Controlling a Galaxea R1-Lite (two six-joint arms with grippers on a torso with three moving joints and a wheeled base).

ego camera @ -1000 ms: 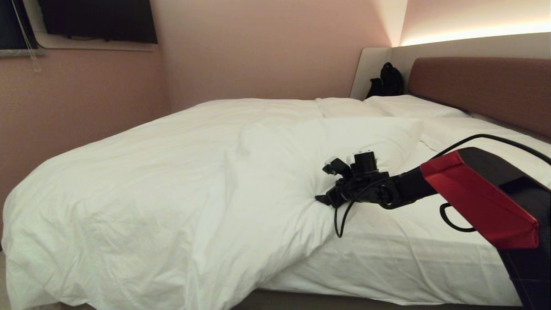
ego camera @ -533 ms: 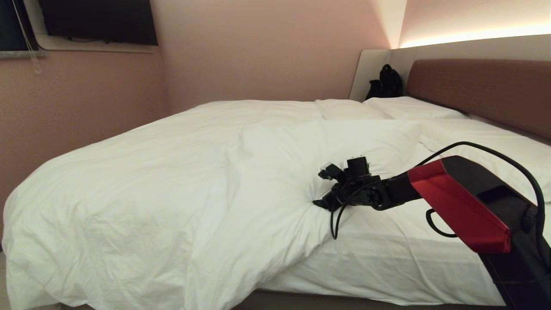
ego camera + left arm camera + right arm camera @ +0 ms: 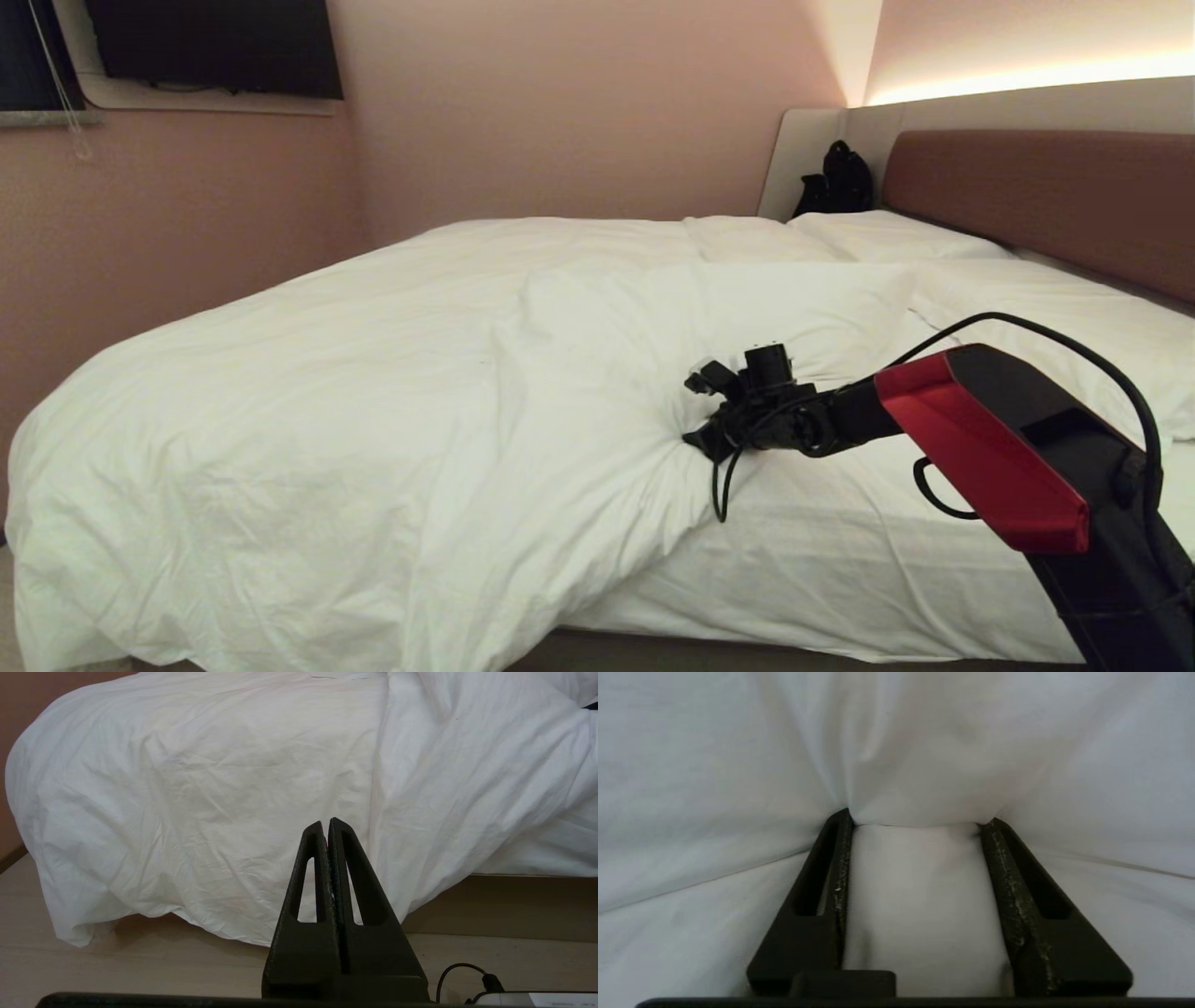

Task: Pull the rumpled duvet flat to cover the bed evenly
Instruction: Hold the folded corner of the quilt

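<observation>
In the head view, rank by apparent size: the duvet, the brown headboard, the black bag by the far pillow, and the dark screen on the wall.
1. duvet
2. headboard
3. dark screen, cut off by the frame, so its rank is unsure
4. black bag, farthest away, so it may only look smallest

plain white duvet (image 3: 327,392); brownish-red headboard (image 3: 1046,201); pink wall (image 3: 560,112).

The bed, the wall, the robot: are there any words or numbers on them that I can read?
No, none can be read.
Duvet: plain white, no label showing.
Headboard: no words.
Red arm cover: no lettering showing.
Dark screen on the wall: blank.
Pale thing at the edge of the left wrist view: maybe tiny print, too small to read.
</observation>
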